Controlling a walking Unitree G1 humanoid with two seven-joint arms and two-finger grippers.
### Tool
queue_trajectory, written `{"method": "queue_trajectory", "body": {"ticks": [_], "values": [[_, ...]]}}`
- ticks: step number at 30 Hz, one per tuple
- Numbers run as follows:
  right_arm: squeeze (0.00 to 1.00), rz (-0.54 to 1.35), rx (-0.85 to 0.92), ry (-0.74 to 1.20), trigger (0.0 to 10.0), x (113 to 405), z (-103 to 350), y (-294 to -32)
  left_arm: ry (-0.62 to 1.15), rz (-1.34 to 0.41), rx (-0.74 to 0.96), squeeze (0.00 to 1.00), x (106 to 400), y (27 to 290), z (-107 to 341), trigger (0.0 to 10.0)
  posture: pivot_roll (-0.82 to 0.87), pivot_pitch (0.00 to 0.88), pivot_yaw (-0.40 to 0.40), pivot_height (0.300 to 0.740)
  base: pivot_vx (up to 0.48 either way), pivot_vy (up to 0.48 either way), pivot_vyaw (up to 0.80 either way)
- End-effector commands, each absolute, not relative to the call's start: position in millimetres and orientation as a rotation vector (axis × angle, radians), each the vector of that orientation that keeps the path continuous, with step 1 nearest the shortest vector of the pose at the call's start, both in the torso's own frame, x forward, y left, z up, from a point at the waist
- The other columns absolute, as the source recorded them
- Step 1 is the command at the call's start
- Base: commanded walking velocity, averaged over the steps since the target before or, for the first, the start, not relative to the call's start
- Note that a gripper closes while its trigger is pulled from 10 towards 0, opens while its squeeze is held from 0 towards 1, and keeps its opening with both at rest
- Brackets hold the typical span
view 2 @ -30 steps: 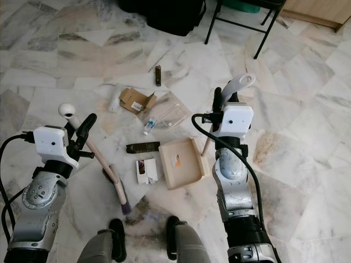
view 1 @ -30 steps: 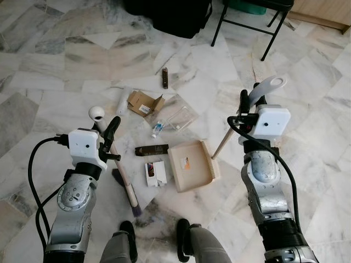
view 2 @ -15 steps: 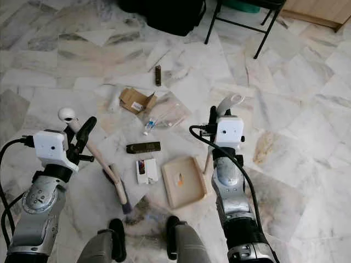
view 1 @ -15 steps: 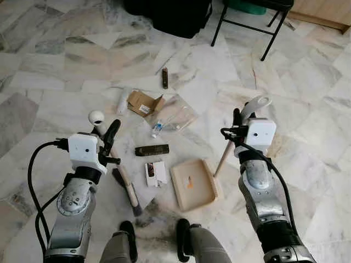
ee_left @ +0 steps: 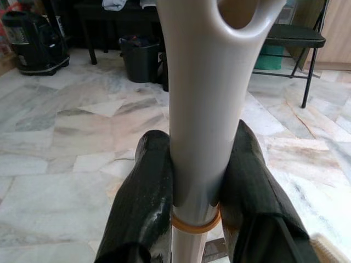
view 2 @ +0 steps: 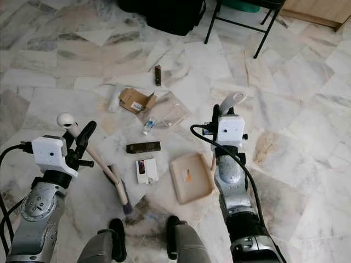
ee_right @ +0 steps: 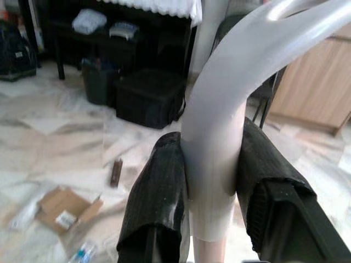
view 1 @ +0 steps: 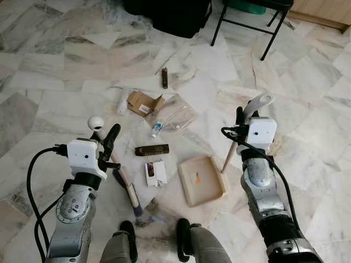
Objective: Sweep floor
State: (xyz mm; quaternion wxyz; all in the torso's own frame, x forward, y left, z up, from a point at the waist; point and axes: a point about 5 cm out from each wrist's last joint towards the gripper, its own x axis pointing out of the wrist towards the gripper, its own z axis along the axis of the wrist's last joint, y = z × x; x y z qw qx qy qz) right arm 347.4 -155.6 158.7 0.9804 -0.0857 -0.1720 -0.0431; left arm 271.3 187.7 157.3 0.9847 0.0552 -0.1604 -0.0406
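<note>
Now left hand (view 1: 109, 138) grips broom (view 1: 122, 176), right hand (view 1: 239, 116) dustpan (view 1: 202, 179).

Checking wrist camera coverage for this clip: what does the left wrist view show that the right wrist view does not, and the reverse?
Left wrist view: the left claw clamped on the broom handle. Right wrist view: the right claw clamped on the dustpan handle, plus the cardboard scrap and a brown bar. Shared: the marble floor, a black bin, a folding chair and a wooden cabinet.
</note>
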Motion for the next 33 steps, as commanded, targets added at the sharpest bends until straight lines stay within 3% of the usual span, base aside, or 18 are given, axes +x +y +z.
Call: {"method": "queue_trajectory", "body": {"ticks": [1,15,33], "values": [[0.00,-0.101,-0.172,-0.340,10.0,345.3,152.5,-160.4,-0.281,-0.092,0.094,0.00,266.1,185.7,148.7,10.0,-0.07,0.398,-0.116,0.740,0.000,0.000,0.00],[0.00,-0.066,-0.217,-0.154,10.0,337.6,106.7,-155.8,-0.227,-0.103,0.105,0.00,257.1,187.8,141.5,10.0,-0.06,0.429,-0.125,0.740,0.000,0.000,0.00],[0.00,-0.091,-0.238,-0.099,10.0,340.5,99.9,-161.7,-0.161,-0.120,0.015,0.00,265.3,179.4,124.3,10.0,-0.07,0.420,-0.133,0.740,0.000,0.000,0.00]]}}
